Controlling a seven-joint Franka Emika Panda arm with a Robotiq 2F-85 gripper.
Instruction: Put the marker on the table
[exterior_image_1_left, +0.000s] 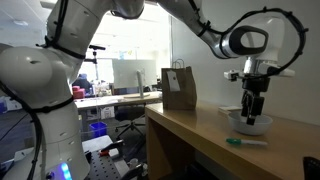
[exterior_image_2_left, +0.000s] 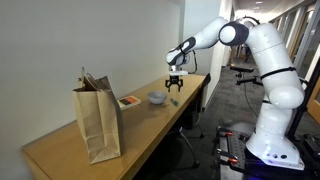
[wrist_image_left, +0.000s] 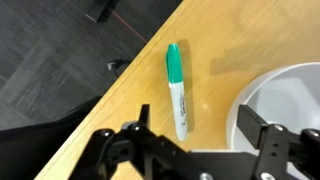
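Wooden table (wrist_image_left: 215, 40): marker (wrist_image_left: 177, 88), bowl (wrist_image_left: 288, 95), paper bag (exterior_image_2_left: 97, 122).

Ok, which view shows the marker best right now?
Wrist view: the marker lies flat on the table beside the bowl, green cap and white barrel clear. In an exterior view it is a thin sliver before the bowl; in an exterior view it is small but visible.
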